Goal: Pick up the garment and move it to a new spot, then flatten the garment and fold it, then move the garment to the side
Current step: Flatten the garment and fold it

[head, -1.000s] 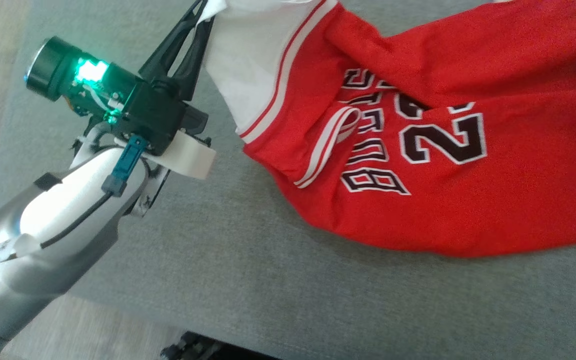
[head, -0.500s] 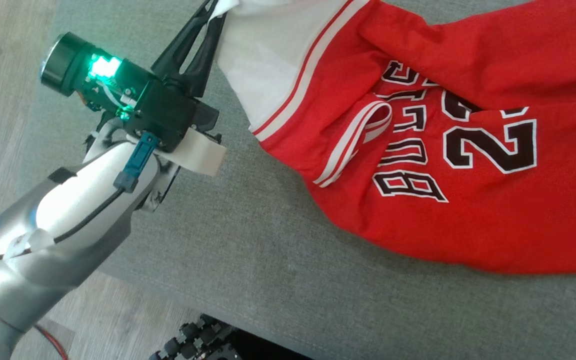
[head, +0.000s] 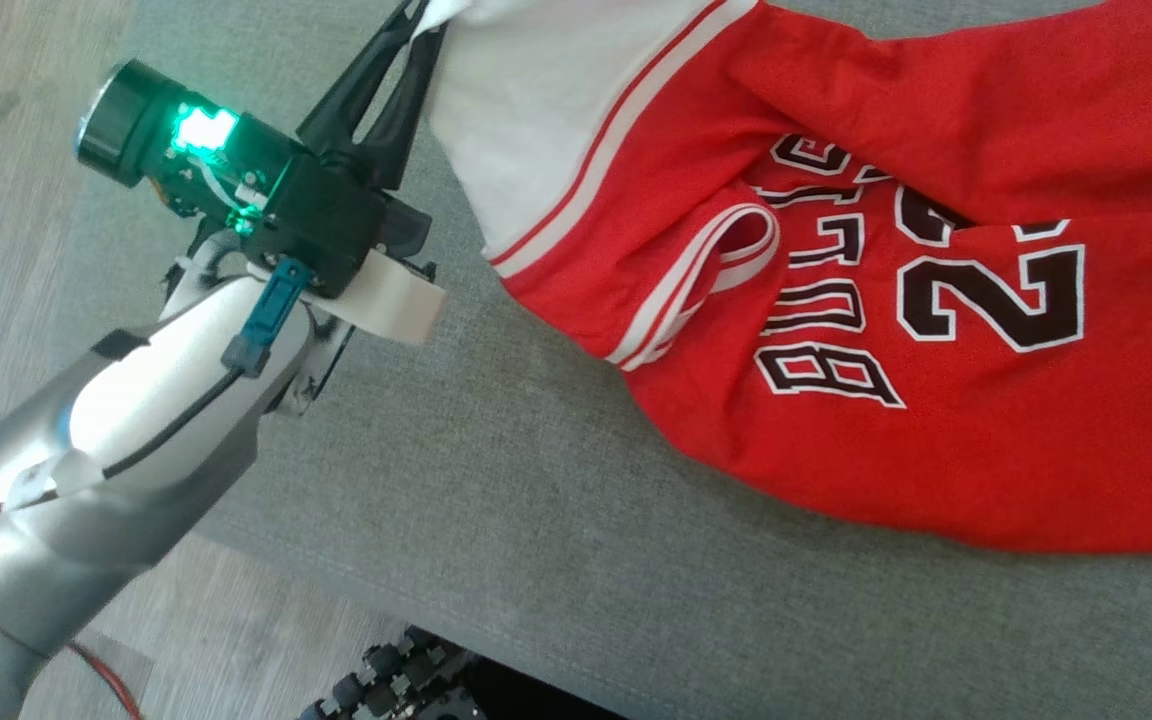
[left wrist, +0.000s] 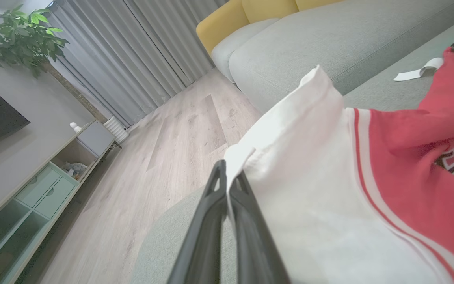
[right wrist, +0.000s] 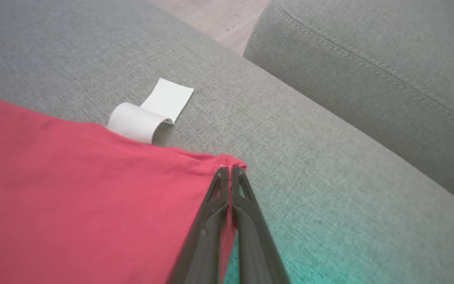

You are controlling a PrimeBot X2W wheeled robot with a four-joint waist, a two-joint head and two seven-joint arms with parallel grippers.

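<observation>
Left forearm comes in over the near-left corner of the sofa seat. Left hand is closed, pinching a corner of the garment's white sleeve up by the seat's left edge. Its wrist view shows cloth clamped between the fingers, and the sleeve looks raised off the seat. From that hand the garment runs off to the right across the seat: red body rumpled, lettering turned sideways to the robot, lower edge on the cushion well apart from the near edge. Long axis is left-to-right along the seat, roughly in line with the left pinch point. Right hand is at the other end of that axis, closed on a red hem corner; can't tell if that corner is touching the seat or just off it. So the garment sits between the two hands, one corner each: left hand on the sleeve end, right hand on the body end. My read: the next move hinges on that span. Lift together with the hands spread along the axis, or the middle sags and bunches. White slip lies on the seat touching the red edge, just past the right hand, and could get dragged. Beyond it a grey cushion bounds the seat's far side.
</observation>
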